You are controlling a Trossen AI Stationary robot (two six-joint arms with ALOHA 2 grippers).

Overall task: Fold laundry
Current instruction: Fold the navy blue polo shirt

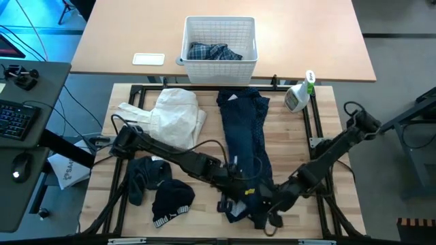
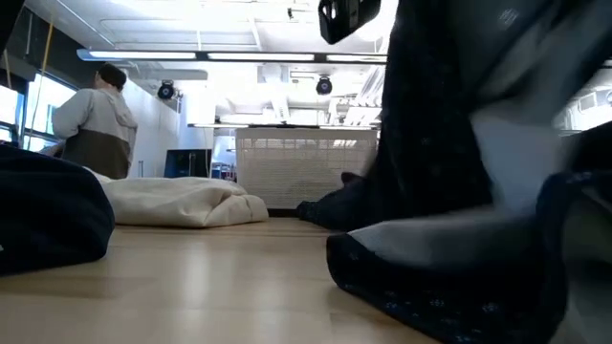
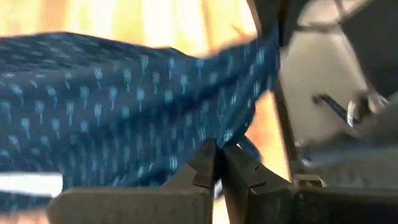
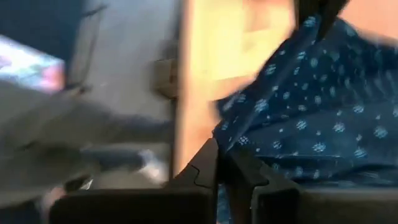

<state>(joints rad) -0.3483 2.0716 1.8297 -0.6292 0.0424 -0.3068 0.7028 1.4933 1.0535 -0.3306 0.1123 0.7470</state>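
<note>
A navy shirt with tiny white dots (image 1: pixel 242 129) lies lengthwise down the middle of the table, its far end flat on the wood. Its near end is bunched and raised (image 2: pixel 430 143). My left gripper (image 1: pixel 235 180) reaches in from the left and is shut on that near part. My right gripper (image 1: pixel 272 204) comes from the right and is shut on it too, closer to the table's near edge. Two small dark pieces (image 1: pixel 146 175) (image 1: pixel 170 201) lie at the near left. A blue-and-white plaid shirt (image 1: pixel 214 52) sits in the white basket (image 1: pixel 197 64). My left gripper pinches an edge of the navy shirt (image 3: pixel 233 134) between its two shut fingers (image 3: pixel 205 163), slanting down from the table's left. The cloth spreads away from the fingertips, raised off the wood. My right gripper pinches the shirt's edge (image 4: pixel 236 140) between its shut fingers (image 4: pixel 202 168), slanting down from the right. The cloth there is lifted, with the table's edge showing beside it.
A cream garment (image 1: pixel 174 116) lies crumpled at the far left of the table. A spray bottle (image 1: pixel 298 95) stands at the far right corner. A person (image 2: pixel 96 124) stands in the room beyond. Bare wood shows on the table's right side (image 1: pixel 293 143).
</note>
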